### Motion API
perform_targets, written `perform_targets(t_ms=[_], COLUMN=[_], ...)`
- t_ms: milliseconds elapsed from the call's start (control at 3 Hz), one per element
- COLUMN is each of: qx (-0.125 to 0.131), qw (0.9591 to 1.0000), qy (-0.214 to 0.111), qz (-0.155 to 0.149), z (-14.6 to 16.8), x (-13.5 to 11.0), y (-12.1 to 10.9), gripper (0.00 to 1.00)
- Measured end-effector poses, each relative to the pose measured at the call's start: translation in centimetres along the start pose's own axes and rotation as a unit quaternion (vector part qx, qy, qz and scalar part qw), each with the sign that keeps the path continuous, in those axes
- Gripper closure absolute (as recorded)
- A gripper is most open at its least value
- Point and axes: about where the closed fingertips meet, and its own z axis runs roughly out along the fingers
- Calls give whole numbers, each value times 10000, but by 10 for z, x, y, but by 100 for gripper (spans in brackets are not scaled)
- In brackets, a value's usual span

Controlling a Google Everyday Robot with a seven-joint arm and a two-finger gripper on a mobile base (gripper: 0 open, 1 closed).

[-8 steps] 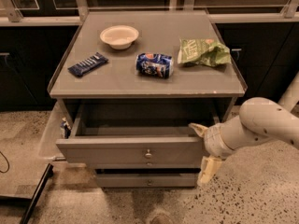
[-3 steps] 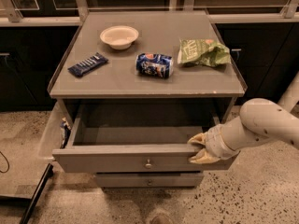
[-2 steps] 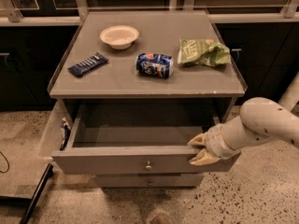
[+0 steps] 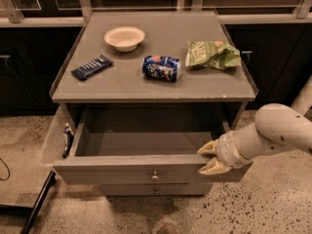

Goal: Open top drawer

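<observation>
We find the top drawer [image 4: 122, 172], the wide grey one with a flat front panel and a small round metal knob [image 4: 154, 175] at its centre, standing well out of its grey cabinet, so we judge the task nearly or wholly done. The cream-coloured gripper [image 4: 204, 158] on the white arm [image 4: 278, 130] sits at the top drawer's right end, far from the knob. Its fingers [image 4: 208, 148] appear to pinch the front panel, one over the upper rim and one on the front face. The main risk we see is that off-centre hold: any further pull from the right end could skew the top drawer on its runners and jam it, or the fingers could slip off the thin rim. Pulling much farther might also bring the top drawer off its runners altogether. Against the top drawer's left wall hangs a dark thing [image 4: 67, 139] we cannot identify, which might snag. On the grey surface [image 4: 126, 84] above the top drawer lie a white round bowl [image 4: 125, 37], a dented blue can [image 4: 161, 68] on its side, a crumpled green bag [image 4: 212, 54] and a dark blue wrapped bar [image 4: 91, 66]. A jolt could roll the can forward into the top drawer. The narrower grey drawer [image 4: 156, 190] below the top drawer looks shut.
</observation>
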Motion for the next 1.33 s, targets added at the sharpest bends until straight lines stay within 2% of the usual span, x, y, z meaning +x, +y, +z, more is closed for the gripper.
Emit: perform_targets(t_ms=[333, 667, 1000, 1333], qx=[-41, -40, -40, -40], qw=[9998, 9993, 9993, 9993], qy=[-150, -301, -301, -301], qz=[77, 236, 236, 236], z=[-8, -17, -18, -18], x=[7, 18, 15, 15], y=[35, 72, 71, 71], gripper=[40, 63, 87, 84])
